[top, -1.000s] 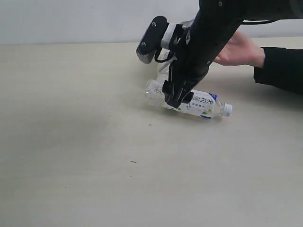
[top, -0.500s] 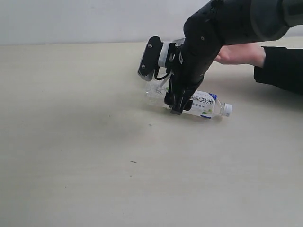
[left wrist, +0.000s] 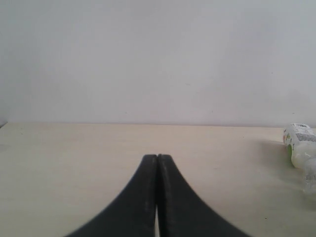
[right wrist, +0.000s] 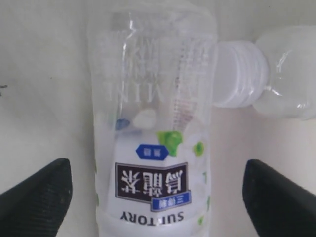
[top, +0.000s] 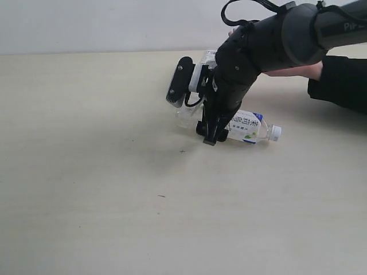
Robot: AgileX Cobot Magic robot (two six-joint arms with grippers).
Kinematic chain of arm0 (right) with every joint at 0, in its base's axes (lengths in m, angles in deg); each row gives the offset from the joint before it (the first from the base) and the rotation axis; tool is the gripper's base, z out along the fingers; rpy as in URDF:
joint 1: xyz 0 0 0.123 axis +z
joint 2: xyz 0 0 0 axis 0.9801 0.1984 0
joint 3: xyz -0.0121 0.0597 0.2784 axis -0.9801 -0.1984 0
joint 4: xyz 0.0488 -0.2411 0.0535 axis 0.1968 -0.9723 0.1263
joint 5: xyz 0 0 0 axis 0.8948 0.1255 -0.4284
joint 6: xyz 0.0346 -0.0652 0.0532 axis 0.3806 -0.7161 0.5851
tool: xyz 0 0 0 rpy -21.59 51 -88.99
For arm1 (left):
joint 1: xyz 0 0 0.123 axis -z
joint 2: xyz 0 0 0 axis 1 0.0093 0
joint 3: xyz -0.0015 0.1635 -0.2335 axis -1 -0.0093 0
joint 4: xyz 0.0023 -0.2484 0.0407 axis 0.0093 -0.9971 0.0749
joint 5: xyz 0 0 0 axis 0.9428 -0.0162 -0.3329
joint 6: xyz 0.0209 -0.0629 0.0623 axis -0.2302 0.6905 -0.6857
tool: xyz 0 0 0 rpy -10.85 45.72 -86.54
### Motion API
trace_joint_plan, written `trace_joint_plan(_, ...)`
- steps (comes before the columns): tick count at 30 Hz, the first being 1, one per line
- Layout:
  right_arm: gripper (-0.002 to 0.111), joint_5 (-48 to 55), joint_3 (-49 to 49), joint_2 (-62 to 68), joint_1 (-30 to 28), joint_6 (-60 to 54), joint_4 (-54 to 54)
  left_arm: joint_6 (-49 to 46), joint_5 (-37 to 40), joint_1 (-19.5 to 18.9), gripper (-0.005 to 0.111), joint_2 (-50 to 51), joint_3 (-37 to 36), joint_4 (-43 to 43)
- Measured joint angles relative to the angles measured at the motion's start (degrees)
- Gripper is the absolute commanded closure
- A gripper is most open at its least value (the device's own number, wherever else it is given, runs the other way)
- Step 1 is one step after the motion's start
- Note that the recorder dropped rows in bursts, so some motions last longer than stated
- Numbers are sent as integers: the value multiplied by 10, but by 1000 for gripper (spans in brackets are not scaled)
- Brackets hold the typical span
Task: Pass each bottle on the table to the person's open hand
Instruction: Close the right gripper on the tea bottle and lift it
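A clear bottle [top: 248,125] with a white cap and white label lies on its side on the cream table [top: 86,172]. My right gripper [top: 211,137] has come down over its middle. In the right wrist view the bottle [right wrist: 153,123] lies between the open fingers [right wrist: 42,197], which stand apart from its sides. A second white-capped bottle [right wrist: 276,74] lies just beyond it. My left gripper [left wrist: 157,159] is shut and empty, well above the table, with a bottle [left wrist: 300,143] at the edge of its view. The person's hand [top: 292,71] shows behind my right arm.
The person's dark sleeve [top: 339,83] rests on the table at the right. A pale wall [top: 86,23] runs along the table's far edge. A few small dark specks [top: 182,151] mark the tabletop.
My right arm has swung down and left, lowering the gripper around the lying bottle. The bottle has not moved. The person's hand is now mostly hidden behind the arm.
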Motion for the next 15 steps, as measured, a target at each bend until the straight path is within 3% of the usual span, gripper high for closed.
trace_joint_plan(10,21,-5,0,18,0,13,-9,0,0,0,107,0,0,0)
trace_joint_plan(13,28,-5,0,21,0,17,-15,0,0,0,107,0,0,0)
trace_joint_plan(15,40,-5,0,22,0,21,-15,0,0,0,107,0,0,0)
